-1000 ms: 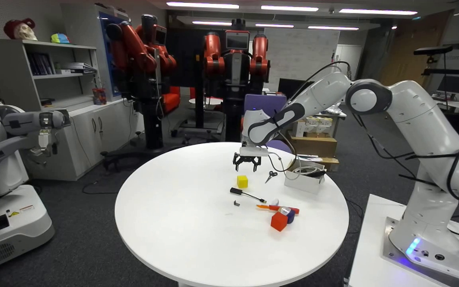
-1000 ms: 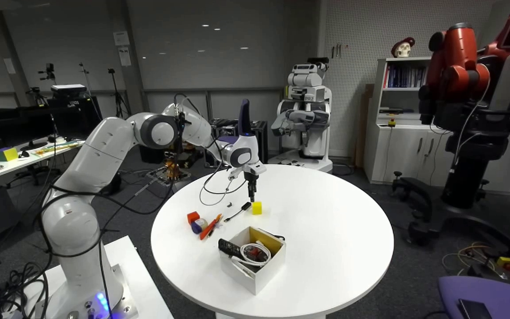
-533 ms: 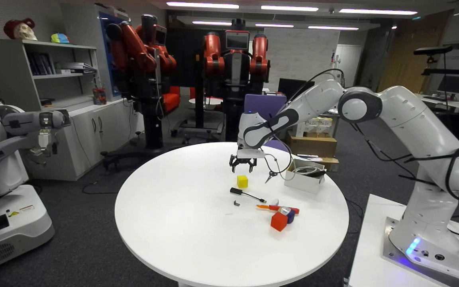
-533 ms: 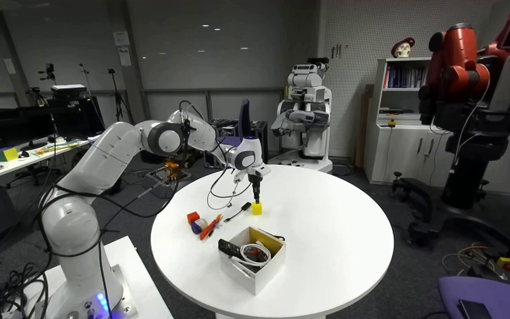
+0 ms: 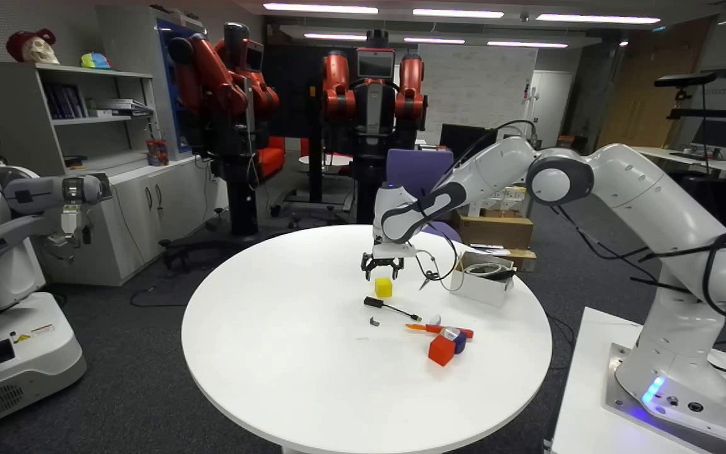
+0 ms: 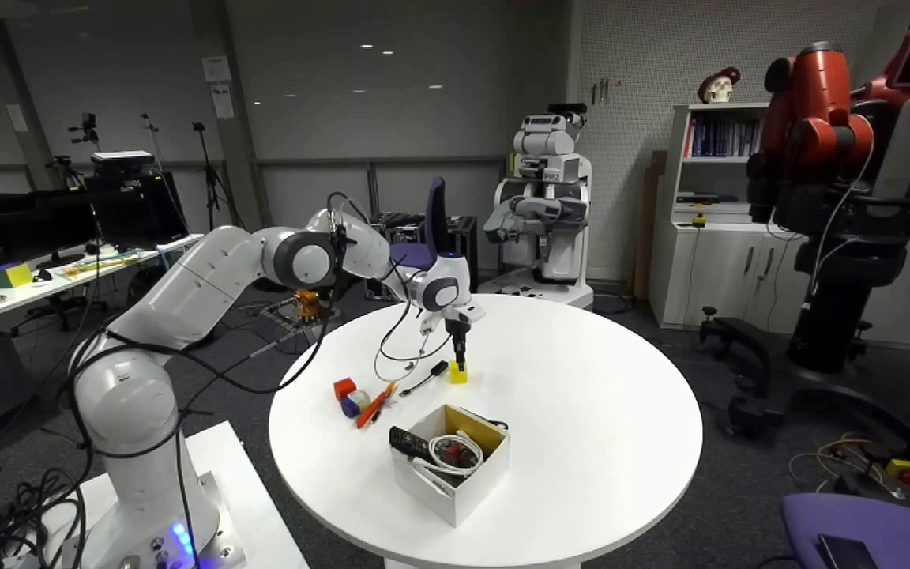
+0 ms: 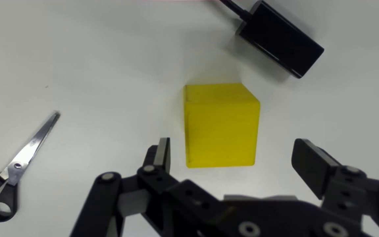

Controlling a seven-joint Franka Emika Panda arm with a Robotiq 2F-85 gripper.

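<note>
Beyond a round white desk (image 5: 275,366), across the room, stands a red-and-black two-armed robot (image 5: 372,101). In an exterior view, a black two-fingered gripper (image 5: 382,276) on a smooth white arm (image 5: 659,189) hangs just above a plain yellow cube (image 5: 383,287) resting flat on the desk. A black box-shaped adapter (image 5: 374,302) lies near the yellow cube, not touching it; a bright red cube (image 5: 442,350) sits well apart from the yellow cube, toward the arm's base.

In an exterior view, one fingertip of the gripper overlaps the upper part of the yellow cube. A white lidless box (image 6: 483,482) holding a black remote control (image 6: 410,444) stands well apart from the yellow cube.

In the wrist view, the jaws stand wide apart and grasp nothing; a gap shows on both sides of the yellow cube, narrower toward silver-bladed scissors with black handles (image 7: 17,166). The step in hand looks like lining up over the yellow cube; the next move seems to call for slight centring, then a straight descent until the fingers flank it.
</note>
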